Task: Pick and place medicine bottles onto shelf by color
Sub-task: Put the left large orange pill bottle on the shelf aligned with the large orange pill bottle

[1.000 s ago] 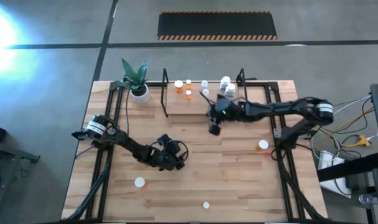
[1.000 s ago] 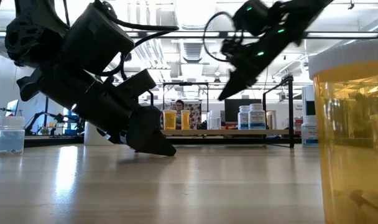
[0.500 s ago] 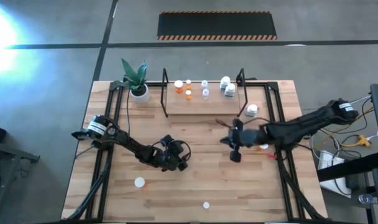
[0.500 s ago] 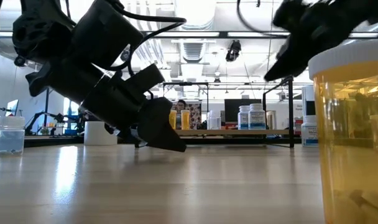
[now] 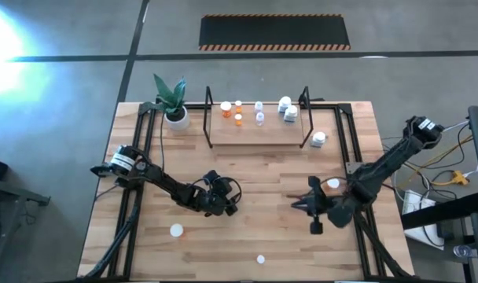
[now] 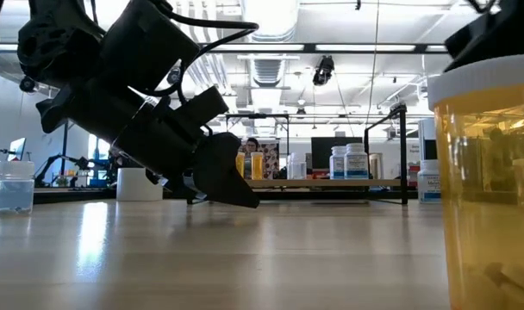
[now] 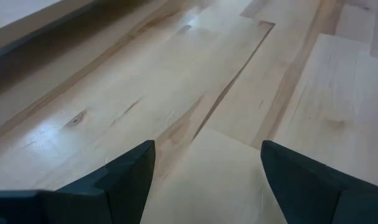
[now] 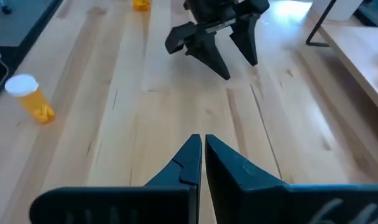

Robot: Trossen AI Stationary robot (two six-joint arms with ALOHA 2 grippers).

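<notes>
Medicine bottles point(image 5: 176, 230) lie scattered on the tabletop point(image 5: 255, 228) while others stand on the shelf point(image 5: 255, 130); I judge them light, rigid, slippery plastic, best pinched across the body below the cap, with my right end effector point(image 5: 314, 218) pressed closed and empty and the left end effector point(image 5: 221, 200) spread wide, empty.

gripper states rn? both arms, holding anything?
left gripper: open, empty, low over the table.
right gripper: shut, holding nothing.

Wooden table point(image 5: 255, 236) (shelf point(image 5: 255, 132), scattered bottles point(image 5: 176, 230))
</notes>
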